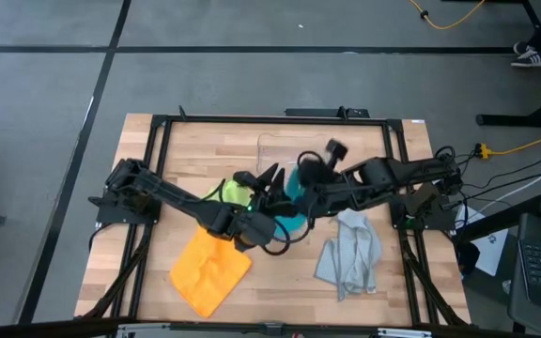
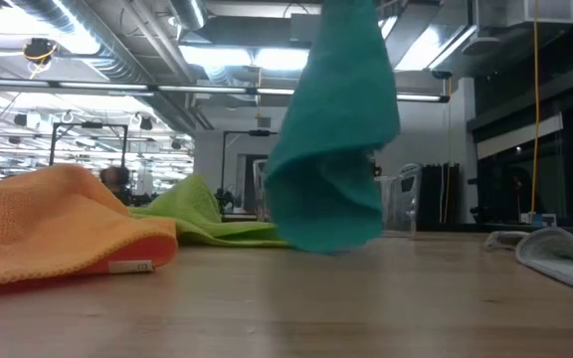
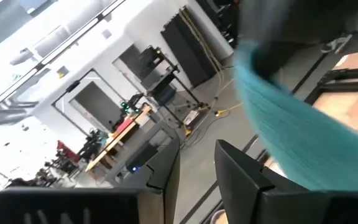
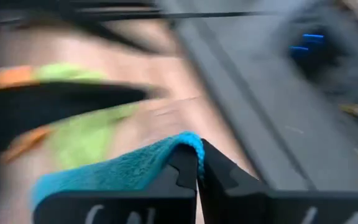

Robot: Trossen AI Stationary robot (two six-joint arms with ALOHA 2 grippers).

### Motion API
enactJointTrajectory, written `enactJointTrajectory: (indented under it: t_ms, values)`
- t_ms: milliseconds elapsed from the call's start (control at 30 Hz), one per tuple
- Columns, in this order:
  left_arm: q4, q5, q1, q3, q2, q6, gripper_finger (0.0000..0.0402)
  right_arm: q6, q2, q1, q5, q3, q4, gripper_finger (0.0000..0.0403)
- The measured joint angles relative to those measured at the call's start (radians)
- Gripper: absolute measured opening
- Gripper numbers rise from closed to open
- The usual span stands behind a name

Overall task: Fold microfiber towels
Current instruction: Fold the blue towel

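A teal blue towel (image 2: 334, 129) hangs over the middle of the table, and my right gripper (image 4: 197, 163) is shut on it. My left gripper (image 3: 197, 171) stands open just left of it, pointing level, with nothing between its fingers. The teal cloth (image 3: 291, 137) passes beside one of its fingers, and whether they touch I cannot tell. The orange towel (image 1: 209, 272) lies crumpled at the near left. A lime green towel (image 1: 219, 192) lies bunched behind it. The pale grey-blue towel (image 1: 350, 253) lies rumpled at the near right. My right gripper pinches the teal towel's upper folded edge (image 4: 188, 142) between its two fingers. The fingers slant downward from the table's right. The towel hangs below them in loose folds. Its lower end (image 2: 326, 241) reaches about tabletop height; whether it rests there I cannot tell.
A clear plastic bin (image 2: 401, 204) stands behind the towels at the far middle. A dark metal frame (image 1: 158, 131) runs round the tabletop. Bare wood shows along the near edge between the orange and grey towels.
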Motion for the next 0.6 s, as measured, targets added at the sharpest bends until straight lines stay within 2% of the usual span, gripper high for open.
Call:
enactJointTrajectory:
  t_ms: [100,333,467,600]
  values:
    - [0.0,0.002,-0.014,0.0,0.0,0.003,0.0093,0.128,0.0,0.0,0.119,0.0,-0.036,0.0]
    - [-0.023,0.014,-0.01,0.0,0.0,0.004,0.0093,0.315,0.0,-0.002,0.167,0.0,0.011,0.0]
    - [-0.031,0.102,0.012,0.0,0.0,0.003,0.0093,0.385,0.0,-0.004,0.168,0.0,0.036,0.0]
    - [-0.031,0.183,0.034,0.0,0.0,0.001,0.0093,0.361,-0.002,-0.004,0.17,0.0,0.059,0.0]
